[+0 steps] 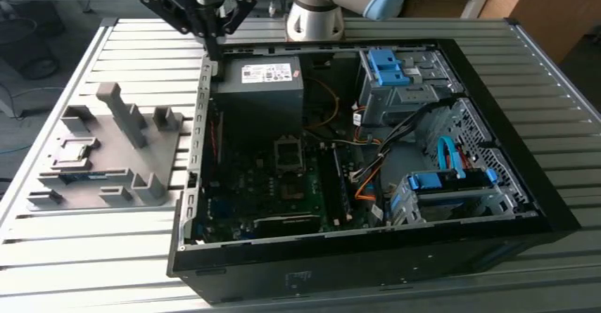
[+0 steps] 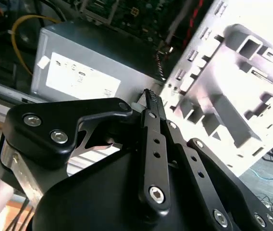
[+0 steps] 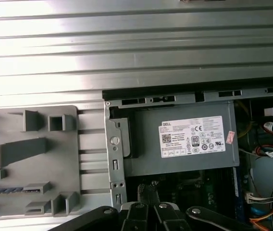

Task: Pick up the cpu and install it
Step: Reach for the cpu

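Jaws together beside one power supply [image 1: 263, 91]

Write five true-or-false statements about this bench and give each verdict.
The PC case lies open on the slatted table. True.
The tool is wide open inside the case. False: it is shut, above the case's edge.
The power supply carries a white label. True.
The grey parts fixture lies inside the case. False: it lies on the table beside it.
The drive-bay latches are red. False: they are blue.
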Available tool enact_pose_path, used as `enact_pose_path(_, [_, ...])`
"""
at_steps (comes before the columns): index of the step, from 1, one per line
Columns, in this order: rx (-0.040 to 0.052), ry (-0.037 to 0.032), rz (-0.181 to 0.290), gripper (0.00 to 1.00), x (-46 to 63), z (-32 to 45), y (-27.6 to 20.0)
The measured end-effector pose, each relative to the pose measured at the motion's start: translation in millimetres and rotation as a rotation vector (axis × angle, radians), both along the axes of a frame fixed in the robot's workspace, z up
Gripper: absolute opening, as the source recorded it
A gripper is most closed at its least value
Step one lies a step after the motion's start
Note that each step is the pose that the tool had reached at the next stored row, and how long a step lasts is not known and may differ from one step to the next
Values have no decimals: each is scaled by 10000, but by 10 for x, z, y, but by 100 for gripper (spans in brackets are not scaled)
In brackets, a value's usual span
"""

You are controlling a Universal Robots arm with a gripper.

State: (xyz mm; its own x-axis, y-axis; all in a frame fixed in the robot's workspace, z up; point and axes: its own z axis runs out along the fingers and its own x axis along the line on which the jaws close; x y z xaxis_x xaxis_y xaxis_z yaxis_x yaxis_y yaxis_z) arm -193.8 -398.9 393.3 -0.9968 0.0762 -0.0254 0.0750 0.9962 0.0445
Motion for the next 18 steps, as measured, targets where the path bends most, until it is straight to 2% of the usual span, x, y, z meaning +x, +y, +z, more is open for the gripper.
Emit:
enact_pose_path(4, [-1, 0, -1, 10, -125, 1, 0])
enact_pose_path(18, [0, -3, 1, 10, -446, 0, 0])
